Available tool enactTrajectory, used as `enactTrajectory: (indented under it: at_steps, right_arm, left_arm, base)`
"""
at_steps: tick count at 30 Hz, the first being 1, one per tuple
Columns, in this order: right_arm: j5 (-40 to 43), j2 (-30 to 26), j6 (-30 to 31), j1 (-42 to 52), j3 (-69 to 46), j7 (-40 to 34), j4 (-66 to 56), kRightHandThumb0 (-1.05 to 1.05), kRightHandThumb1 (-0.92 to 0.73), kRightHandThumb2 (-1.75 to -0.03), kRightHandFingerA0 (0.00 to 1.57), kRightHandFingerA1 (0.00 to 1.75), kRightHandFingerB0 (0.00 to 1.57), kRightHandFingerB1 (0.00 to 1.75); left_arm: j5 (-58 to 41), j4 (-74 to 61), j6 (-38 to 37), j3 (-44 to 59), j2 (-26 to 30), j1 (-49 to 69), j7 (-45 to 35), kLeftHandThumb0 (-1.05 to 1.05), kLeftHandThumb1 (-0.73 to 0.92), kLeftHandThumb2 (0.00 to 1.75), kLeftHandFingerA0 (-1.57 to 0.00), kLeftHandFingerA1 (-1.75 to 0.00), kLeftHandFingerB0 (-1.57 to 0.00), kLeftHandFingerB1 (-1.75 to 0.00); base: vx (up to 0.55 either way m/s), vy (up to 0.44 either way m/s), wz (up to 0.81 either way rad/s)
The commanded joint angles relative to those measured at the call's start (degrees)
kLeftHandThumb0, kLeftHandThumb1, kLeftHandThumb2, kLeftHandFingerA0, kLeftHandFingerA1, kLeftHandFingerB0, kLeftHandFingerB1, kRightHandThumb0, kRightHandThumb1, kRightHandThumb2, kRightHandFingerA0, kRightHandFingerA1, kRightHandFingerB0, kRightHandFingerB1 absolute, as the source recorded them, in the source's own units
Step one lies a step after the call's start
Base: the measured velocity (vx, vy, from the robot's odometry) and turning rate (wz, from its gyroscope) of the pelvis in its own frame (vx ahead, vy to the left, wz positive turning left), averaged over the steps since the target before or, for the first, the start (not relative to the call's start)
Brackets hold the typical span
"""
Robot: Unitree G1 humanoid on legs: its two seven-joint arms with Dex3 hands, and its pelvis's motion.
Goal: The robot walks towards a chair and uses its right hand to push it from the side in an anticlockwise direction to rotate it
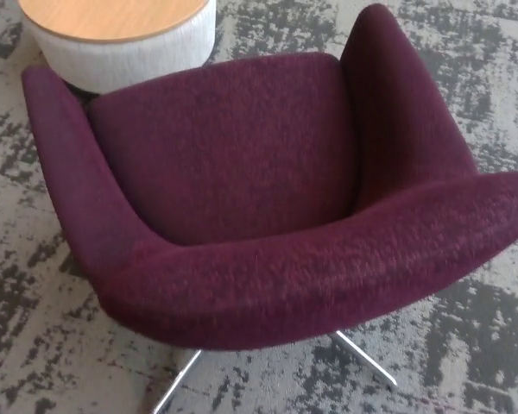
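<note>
Burgundy fabric covers the chair (233, 198), which fills most of your head view, its curved back nearest the camera and its seat facing away. Two chrome legs (363, 355) show beneath the back, resting on grey patterned carpet (483, 336). Behind the seat, just beside the chair's left arm, you have a round table (121, 39) with a wooden top and pale fabric side. Neither hand appears, so you cannot judge either hand's state.

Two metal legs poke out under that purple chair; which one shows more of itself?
The slim silver leg on the picture's right, visible to its tip beneath the dark purple upholstered chair. The left leg runs off the bottom edge.
</note>
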Motion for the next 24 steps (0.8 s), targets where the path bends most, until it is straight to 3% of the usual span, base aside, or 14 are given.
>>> enactTrajectory:
  at_steps: [1,5,6,7,9,10,11,12,14,15,20,21,22,24]
  right_arm:
    - [0.58,-0.30,-0.51,0.89,-0.09,-0.49,-0.63,-0.43,-0.68,-0.60,0.44,0.53,0.19,0.28]
    - [1.26,-0.09,0.44,-0.11,-0.70,-0.09,-0.25,-0.46,-0.65,-0.60,0.45,0.50,0.19,0.28]
    - [1.06,-0.38,0.05,-0.14,-0.63,0.02,0.08,-0.47,-0.66,-0.60,0.41,0.49,0.19,0.28]
    - [0.99,-0.52,-0.12,-0.16,-0.58,0.08,0.25,-0.47,-0.66,-0.60,0.41,0.49,0.19,0.28]
    - [1.06,-0.37,-0.54,0.42,-0.53,-0.26,-0.38,-0.52,-0.51,-0.81,0.35,0.56,0.11,0.40]
    - [1.38,-0.27,-1.31,0.89,-0.67,0.32,-0.86,-0.38,-0.47,-0.96,0.28,0.60,0.00,0.45]
    - [1.42,-0.26,-1.39,0.96,-0.68,0.39,-0.94,-0.38,-0.47,-0.96,0.28,0.60,0.00,0.45]
    - [1.59,-0.21,-1.54,1.09,-0.77,0.38,-1.53,-0.56,-0.70,-0.63,0.32,0.47,0.13,0.28]
    - [2.08,-0.04,-3.15,3.25,-0.98,0.46,-5.26,-0.67,-0.55,-0.87,0.25,0.57,0.06,0.36]
    - [2.39,0.10,-2.87,3.79,-1.18,0.72,-6.15,-0.65,-0.54,-0.88,0.22,0.55,0.05,0.37]
    - [1.24,-0.33,-1.65,4.48,-0.40,-0.17,-7.88,-0.64,-0.55,-0.88,0.21,0.53,0.05,0.36]
    - [1.52,-0.29,-1.05,3.76,-0.55,0.10,-6.97,-0.58,-0.71,-0.61,0.27,0.44,0.12,0.27]
    - [2.65,0.02,-1.12,3.86,-1.14,1.36,-7.38,-0.66,-0.53,-0.87,0.16,0.51,0.05,0.39]
    - [4.24,0.51,-1.33,4.26,-2.08,3.26,-8.36,-0.66,-0.53,-0.87,0.16,0.51,0.05,0.39]
  left_arm:
    - [-2.65,-0.68,-1.31,2.10,-0.70,-1.24,-1.50,-0.61,0.72,0.62,-0.35,-0.52,-0.26,-0.34]
    - [-0.05,-0.62,-1.49,-0.31,0.23,-1.64,-0.33,-0.66,0.75,0.62,-0.38,-0.51,-0.27,-0.33]
    - [-1.66,-0.79,-1.23,0.99,-0.10,-1.73,-1.21,-0.67,0.58,0.93,-0.28,-0.56,-0.18,-0.46]
    - [-2.19,-0.85,-1.17,1.50,-0.22,-1.76,-1.64,-0.67,0.58,0.93,-0.28,-0.56,-0.18,-0.46]
    - [-1.87,-0.85,-1.22,1.65,-0.29,-1.77,-1.43,-0.66,0.59,0.93,-0.28,-0.55,-0.18,-0.46]
    - [-3.68,-0.87,0.11,3.50,-0.74,-2.28,-1.82,-0.61,0.72,0.62,-0.35,-0.46,-0.28,-0.33]
    - [-3.82,-0.86,0.26,3.78,-0.80,-2.35,-1.88,-0.61,0.72,0.62,-0.35,-0.46,-0.28,-0.33]
    - [-1.58,-0.91,-0.92,2.02,-0.34,-2.18,-1.31,-0.62,0.77,0.63,-0.35,-0.46,-0.24,-0.33]
    - [-5.50,-1.19,-0.50,5.36,-1.12,-2.67,-4.05,-0.64,0.57,0.92,-0.29,-0.57,-0.17,-0.45]
    - [-7.36,-1.31,0.97,7.41,-1.72,-3.46,-3.35,-0.61,0.67,0.60,-0.40,-0.54,-0.31,-0.34]
    - [-5.72,-2.55,0.01,7.70,-1.78,-3.32,-4.46,-0.61,0.72,0.62,-0.42,-0.56,-0.26,-0.32]
    - [-5.94,-2.61,0.32,8.05,-1.80,-3.48,-4.70,-0.61,0.72,0.61,-0.40,-0.55,-0.25,-0.33]
    - [-7.70,-2.55,1.45,9.79,-2.22,-3.97,-4.79,-0.58,0.64,0.60,-0.40,-0.61,-0.34,-0.37]
    - [-9.89,-2.53,3.18,12.81,-2.91,-4.69,-4.96,-0.58,0.64,0.60,-0.40,-0.61,-0.34,-0.37]
  base:
    - [0.09,-0.048,0.05]
    - [0.09,-0.171,-0.12]
    - [0.10,-0.241,0.11]
    - [0.04,-0.160,0.12]
    - [0.01,-0.061,-0.02]
    - [0.00,0.000,0.00]
    - [0.00,0.000,0.00]
    - [0.00,0.000,0.00]
    - [0.00,0.000,0.00]
    - [-0.04,0.112,-0.01]
    - [0.06,0.193,-0.03]
    - [0.08,0.179,-0.07]
    - [0.01,0.112,-0.03]
    - [0.02,0.052,0.02]
